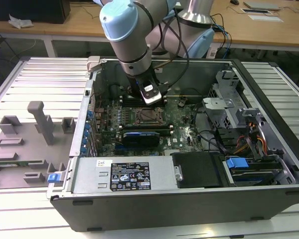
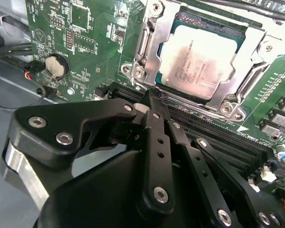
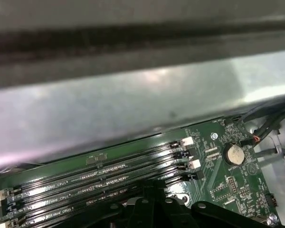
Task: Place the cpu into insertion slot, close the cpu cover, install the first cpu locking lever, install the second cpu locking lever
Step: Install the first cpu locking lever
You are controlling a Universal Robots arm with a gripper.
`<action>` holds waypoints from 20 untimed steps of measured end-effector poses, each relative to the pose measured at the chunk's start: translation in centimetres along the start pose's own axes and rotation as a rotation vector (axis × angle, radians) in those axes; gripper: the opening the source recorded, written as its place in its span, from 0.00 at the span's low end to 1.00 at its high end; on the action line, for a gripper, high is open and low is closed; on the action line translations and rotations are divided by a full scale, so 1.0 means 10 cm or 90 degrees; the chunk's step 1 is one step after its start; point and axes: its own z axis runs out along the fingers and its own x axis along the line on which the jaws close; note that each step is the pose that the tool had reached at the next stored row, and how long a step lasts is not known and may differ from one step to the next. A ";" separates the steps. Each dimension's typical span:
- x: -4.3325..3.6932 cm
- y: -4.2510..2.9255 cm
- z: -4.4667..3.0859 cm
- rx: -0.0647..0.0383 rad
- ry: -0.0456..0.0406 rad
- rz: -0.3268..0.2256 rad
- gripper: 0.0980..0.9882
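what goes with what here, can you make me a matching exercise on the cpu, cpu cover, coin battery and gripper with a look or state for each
Things:
1. cpu
2. cpu cover
3. coin battery
4. gripper

Look or state:
a. round and silver, on the green motherboard
b. silver frame, closed flat around the chip
c. black, shut, over the memory slots
d. grey top showing through a square window

Pairs: 1-d, 2-b, 3-a, 4-c
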 end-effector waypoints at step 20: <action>-0.093 0.080 -0.272 0.008 0.0316 0.007 0.01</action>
